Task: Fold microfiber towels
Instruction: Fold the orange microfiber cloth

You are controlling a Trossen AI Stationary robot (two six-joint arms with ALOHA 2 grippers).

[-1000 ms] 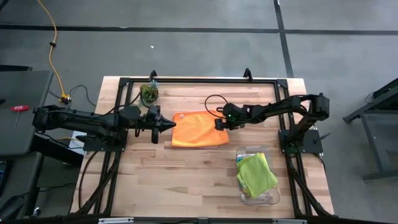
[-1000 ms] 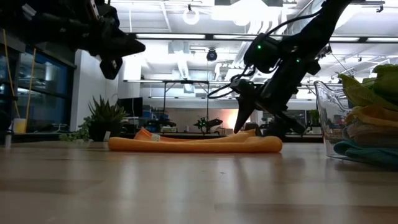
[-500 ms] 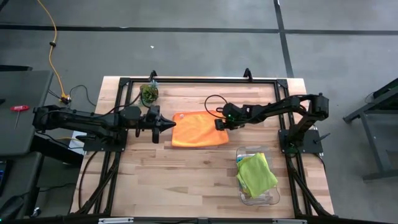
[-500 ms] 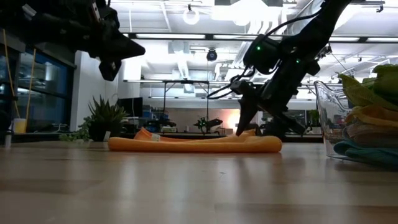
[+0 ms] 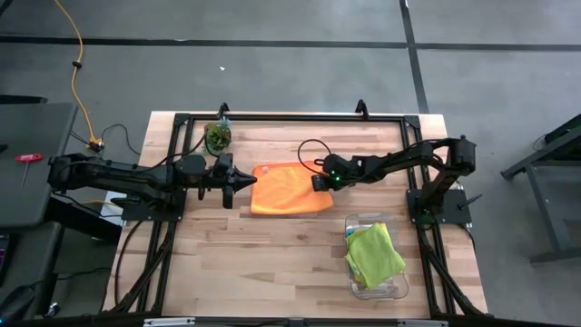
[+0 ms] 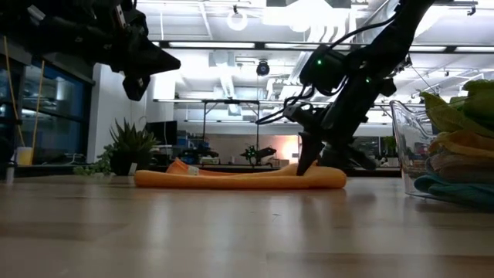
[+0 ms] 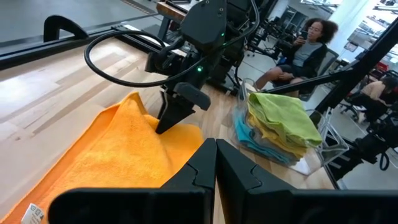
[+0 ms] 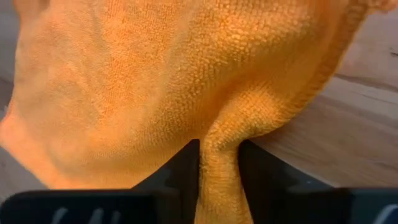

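Observation:
An orange microfiber towel point(image 5: 289, 191) lies flat on the wooden table, also visible in the low view point(image 6: 231, 180). My right gripper point(image 5: 319, 182) is down on the towel near its right edge and closing on it; the right wrist view shows orange cloth bunched between its fingers point(image 8: 219, 163). My left gripper point(image 5: 247, 182) is shut and hovers above the table by the towel's left edge point(image 6: 171, 60), touching nothing. More towels, a lime green one point(image 5: 374, 252) on top, sit in a clear bin. My right gripper is closing on a small raised fold of the orange towel point(image 8: 218, 146) between its two fingers, close to the towel's right edge. The fingers point(image 6: 306, 158) point down, slanting in from the table's right side. The rest of the towel lies on the table.
A clear plastic bin point(image 5: 392, 289) with stacked towels stands at the near right. A small dark-green plant clump point(image 5: 218, 137) sits at the far left. A black frame point(image 5: 290, 116) runs around the table. A person point(image 7: 303, 46) sits in the room beyond.
My right gripper has come down a little onto the towel's right end and is closing its fingers on the cloth, gathering a small fold. The rest of the towel has stayed flat.

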